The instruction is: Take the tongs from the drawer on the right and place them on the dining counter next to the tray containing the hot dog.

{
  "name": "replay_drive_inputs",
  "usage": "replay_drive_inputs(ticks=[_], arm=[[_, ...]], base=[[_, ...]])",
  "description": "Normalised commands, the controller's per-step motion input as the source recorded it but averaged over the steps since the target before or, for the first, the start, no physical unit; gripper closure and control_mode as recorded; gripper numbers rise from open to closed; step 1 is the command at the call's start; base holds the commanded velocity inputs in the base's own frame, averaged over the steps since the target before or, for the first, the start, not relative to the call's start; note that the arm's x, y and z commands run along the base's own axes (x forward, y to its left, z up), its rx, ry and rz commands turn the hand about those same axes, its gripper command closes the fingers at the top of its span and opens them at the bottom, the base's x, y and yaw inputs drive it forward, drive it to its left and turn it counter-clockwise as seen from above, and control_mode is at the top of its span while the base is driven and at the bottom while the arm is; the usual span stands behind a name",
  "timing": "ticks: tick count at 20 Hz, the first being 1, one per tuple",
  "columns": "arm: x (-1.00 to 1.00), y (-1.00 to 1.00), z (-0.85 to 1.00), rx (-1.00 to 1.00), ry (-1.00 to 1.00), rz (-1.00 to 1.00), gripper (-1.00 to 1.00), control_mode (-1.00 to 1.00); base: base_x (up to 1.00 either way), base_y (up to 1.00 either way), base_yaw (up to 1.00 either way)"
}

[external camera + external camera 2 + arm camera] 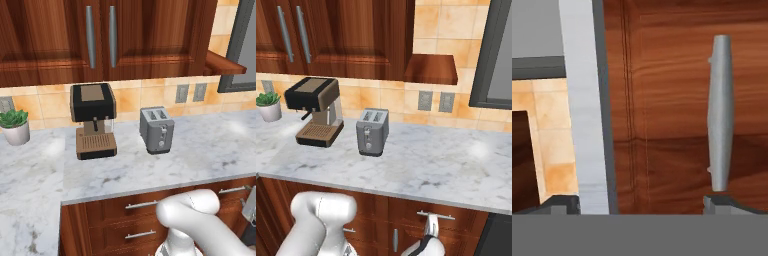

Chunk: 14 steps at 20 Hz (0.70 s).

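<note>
Marbled white-grey stone tops the bench [200,150] along a tan tiled wall, with reddish-brown cabinets [150,35] above it and drawer fronts below its edge. On the bench stand a black and brown coffee machine [93,121], a grey toaster [157,130] and a small potted plant [15,125], all well above and behind the fingers. The white arm [321,220] reaches down in front of the drawers. The fingers [642,205] stand wide apart and hold nothing, turned so that the bench edge runs upright in the hand view. The drawer [672,100] lies straight ahead of them, shut, its silver bar handle [720,112] just above one fingertip [724,202]; whether they touch cannot be told. In the right base view the hand [428,240] sits just below that handle [435,215].
</note>
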Motion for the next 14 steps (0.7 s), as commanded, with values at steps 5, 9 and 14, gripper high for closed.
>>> replay_drive_inputs(ticks=[5,9,14], arm=[[0.35,-0.01,-0.38,0.0,-0.04,0.0,-1.0,-1.0],[0.23,-0.13,-0.49,-0.01,-0.08,0.0,-1.0,-1.0],[0.26,-0.2,-0.24,0.0,-0.08,0.0,-1.0,-1.0]], base=[[0.0,0.0,0.0],[0.0,0.0,0.0],[0.0,0.0,0.0]])
